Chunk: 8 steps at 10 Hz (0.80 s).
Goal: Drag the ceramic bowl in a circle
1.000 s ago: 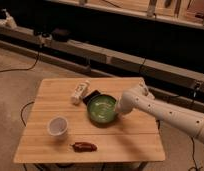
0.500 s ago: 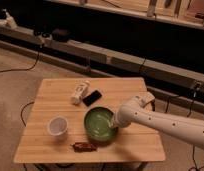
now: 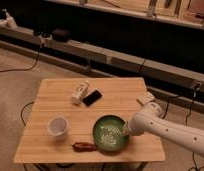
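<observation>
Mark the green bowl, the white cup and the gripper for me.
green bowl [image 3: 109, 134], camera view, pale inside.
white cup [image 3: 57, 126], camera view, its opening.
gripper [image 3: 126, 131], camera view, tip at the bowl's right rim.

One desk [image 3: 120, 87] carries one ceramic bowl [image 3: 111, 134], one cup [image 3: 57, 126], one bottle [image 3: 80, 92], one phone [image 3: 92, 97], one brown item [image 3: 84, 146]; one tool [image 3: 126, 131] at the bowl's right rim.

Shallow green ceramic bowl [image 3: 109, 135], upright, near table [image 3: 120, 95] front, end effector [image 3: 126, 131] at rim
</observation>
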{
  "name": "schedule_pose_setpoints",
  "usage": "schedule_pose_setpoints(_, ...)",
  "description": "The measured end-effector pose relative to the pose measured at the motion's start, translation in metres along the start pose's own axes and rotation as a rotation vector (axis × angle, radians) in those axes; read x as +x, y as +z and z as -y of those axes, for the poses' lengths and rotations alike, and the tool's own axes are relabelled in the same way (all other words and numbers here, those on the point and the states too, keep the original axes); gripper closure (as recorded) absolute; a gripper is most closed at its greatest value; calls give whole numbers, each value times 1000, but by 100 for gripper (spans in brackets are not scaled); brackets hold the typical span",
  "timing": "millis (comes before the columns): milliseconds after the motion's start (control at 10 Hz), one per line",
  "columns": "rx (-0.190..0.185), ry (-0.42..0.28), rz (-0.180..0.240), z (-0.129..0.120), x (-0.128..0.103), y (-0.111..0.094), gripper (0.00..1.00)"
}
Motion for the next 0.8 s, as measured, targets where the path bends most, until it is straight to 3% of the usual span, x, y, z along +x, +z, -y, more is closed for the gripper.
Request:
schedule_pose_setpoints(500, -9, 132, 4, -56, 1, -15, 89)
schedule_pose_setpoints(800, -28, 247, -66, -102, 46, -35, 89)
